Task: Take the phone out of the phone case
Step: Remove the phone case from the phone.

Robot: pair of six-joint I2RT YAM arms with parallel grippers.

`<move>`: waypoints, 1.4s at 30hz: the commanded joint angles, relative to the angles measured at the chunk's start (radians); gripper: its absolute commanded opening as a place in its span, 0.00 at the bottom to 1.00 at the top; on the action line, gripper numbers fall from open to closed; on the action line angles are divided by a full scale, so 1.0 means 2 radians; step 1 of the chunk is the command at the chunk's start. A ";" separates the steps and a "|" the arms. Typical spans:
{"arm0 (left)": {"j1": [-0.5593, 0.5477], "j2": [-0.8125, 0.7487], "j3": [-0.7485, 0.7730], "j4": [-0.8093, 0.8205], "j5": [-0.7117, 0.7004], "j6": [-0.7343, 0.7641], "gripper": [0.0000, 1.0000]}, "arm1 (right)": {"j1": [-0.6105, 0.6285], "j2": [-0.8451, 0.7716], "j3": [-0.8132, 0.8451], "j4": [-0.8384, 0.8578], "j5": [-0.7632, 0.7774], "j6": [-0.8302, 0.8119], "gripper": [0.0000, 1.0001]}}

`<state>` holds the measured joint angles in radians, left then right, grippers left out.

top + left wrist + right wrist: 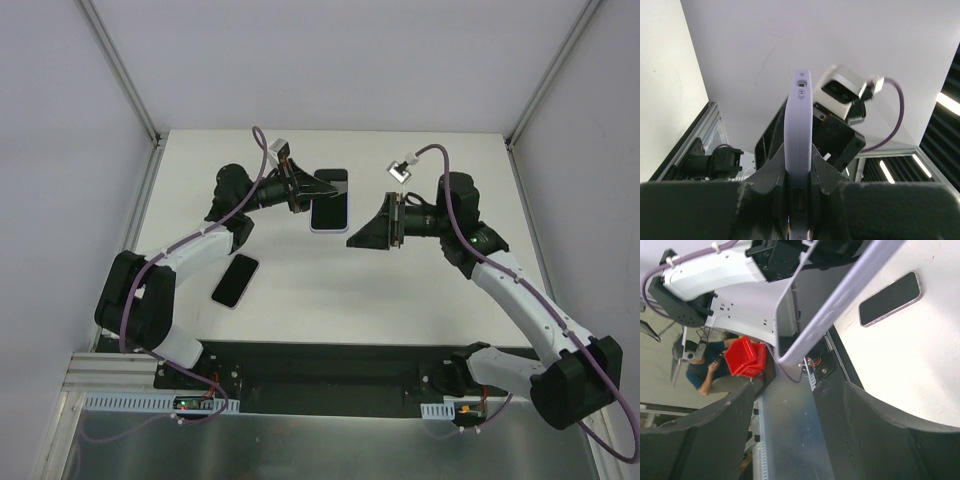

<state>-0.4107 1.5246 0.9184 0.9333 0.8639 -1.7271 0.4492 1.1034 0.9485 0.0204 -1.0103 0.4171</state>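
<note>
Firmly closed, the left jaws pinch a lavender phone case (pixel 799 130) by one end. A dark finger (pixel 767 172) presses against each flat side, so the case stands edge-on in the left wrist view. Two small oval cut-outs sit near the top of that edge; any marks on them are too small to read.

The right jaws stand wide apart with nothing between them. Their two dark fingers (pixel 705 440) frame the bottom of the right wrist view, and the case's thin rim crosses the view beyond them. From above, these jaws sit close beside the case's near right corner without gripping it.

The case is held in the air over the middle of the bench (pixel 420 300), somewhat toward the far edge, between the two wrists. The phone (pixel 235 281) lies flat on the bench, dark-faced with a pale rim. It is well apart from the case, toward the left edge and nearer the near edge, just beside the left arm (pixel 190 255).

Purple cables (pixel 452 215) loop along both arms. A white camera block (pixel 842 90) on the right wrist faces the case from behind. Beyond the bench's near edge, the right wrist view shows a red bin (pixel 745 357) and a person in a blue top (pixel 702 372). White walls close in the bench on the other sides.
</note>
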 commanded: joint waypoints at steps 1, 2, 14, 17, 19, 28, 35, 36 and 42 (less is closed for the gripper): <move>0.001 -0.044 0.035 -0.006 0.024 0.050 0.00 | -0.001 0.043 0.042 0.056 -0.023 0.066 0.72; 0.002 -0.045 0.035 -0.010 0.024 0.053 0.00 | -0.001 0.048 0.051 0.062 -0.027 0.070 0.70; 0.001 -0.039 0.039 -0.010 0.024 0.054 0.00 | 0.015 0.073 0.066 0.082 -0.051 0.077 0.49; 0.002 -0.038 0.039 -0.010 0.024 0.052 0.00 | 0.022 0.080 0.067 0.084 -0.059 0.077 0.44; 0.002 -0.037 0.039 -0.008 0.024 0.051 0.00 | 0.027 0.083 0.067 0.086 -0.062 0.076 0.40; 0.002 -0.035 0.039 -0.004 0.024 0.047 0.00 | 0.032 0.091 0.067 0.091 -0.062 0.074 0.04; 0.001 -0.034 0.036 0.010 0.029 0.016 0.00 | 0.042 0.064 0.057 0.093 -0.067 -0.003 0.02; 0.001 -0.033 0.035 0.012 0.029 0.011 0.00 | 0.043 0.057 0.052 0.093 -0.060 -0.031 0.01; -0.003 -0.035 0.019 0.011 0.012 -0.018 0.00 | 0.044 0.015 0.038 0.096 -0.041 -0.097 0.01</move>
<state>-0.4149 1.4879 0.9577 0.9459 0.9340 -1.6321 0.5198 1.2213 1.0225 0.1139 -1.0779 0.4500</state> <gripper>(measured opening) 0.120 0.130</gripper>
